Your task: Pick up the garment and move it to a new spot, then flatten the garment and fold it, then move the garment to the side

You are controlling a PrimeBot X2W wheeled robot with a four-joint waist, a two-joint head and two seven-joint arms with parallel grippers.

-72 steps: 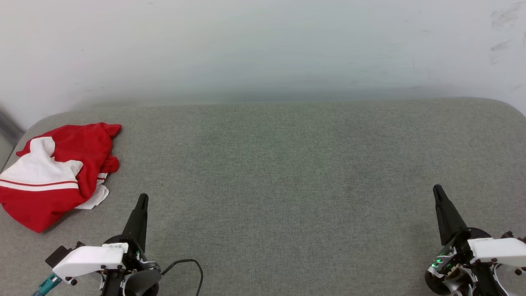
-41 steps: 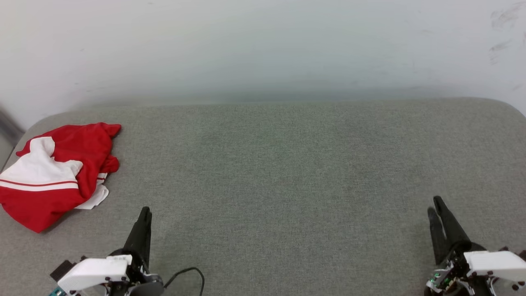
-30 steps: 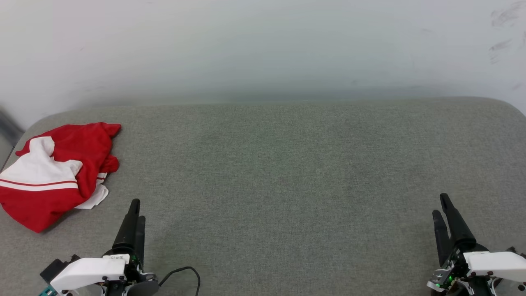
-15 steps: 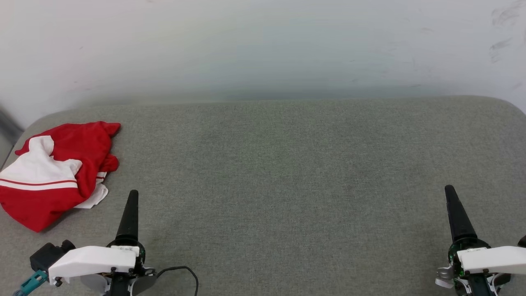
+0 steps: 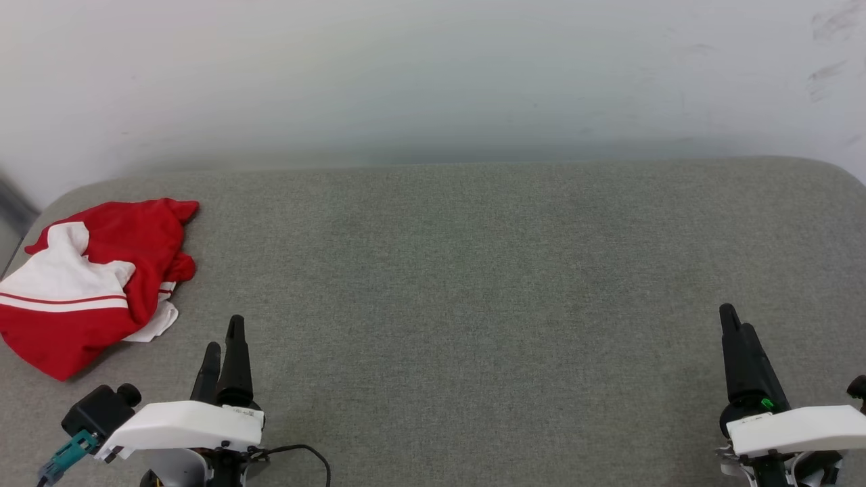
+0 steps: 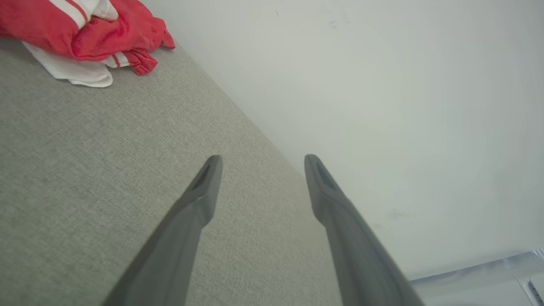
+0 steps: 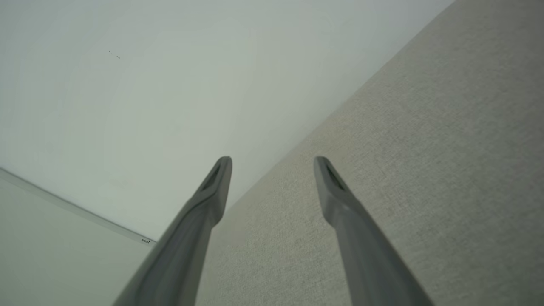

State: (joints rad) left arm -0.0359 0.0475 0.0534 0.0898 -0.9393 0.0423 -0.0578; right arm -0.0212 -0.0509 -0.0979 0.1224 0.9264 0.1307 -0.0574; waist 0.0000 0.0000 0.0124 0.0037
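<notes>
A: Garment (image 5: 88, 284) first. Where is it?

B: Crumpled in a heap at the far left of the grey cushion (image 5: 473, 270), near its rounded corner. Red over white, with two striped bands showing.

A: And the arms?

B: Left gripper (image 5: 224, 331) sits at the near left, just right of the heap but not touching it. Right gripper (image 5: 736, 318) is at the near right, well apart from it. Each wrist view shows its two fingers spread with nothing between them, so both are empty.

A: Why there?

B: My guess is a ready pose: low, wide and jaws parted, leaving the bare middle free for laying the cloth flat. The left one is the obvious arm to reach.

A: What can't you make out?

B: Any lettering or number, since the folds bury the front. I can't find the collar or hem either, so a good grasp point is unclear. The head view cuts off the heap's left edge, and the left wrist view crops its top. A cable (image 5: 304, 453) loops by the left wrist, with its end out of frame.
</notes>
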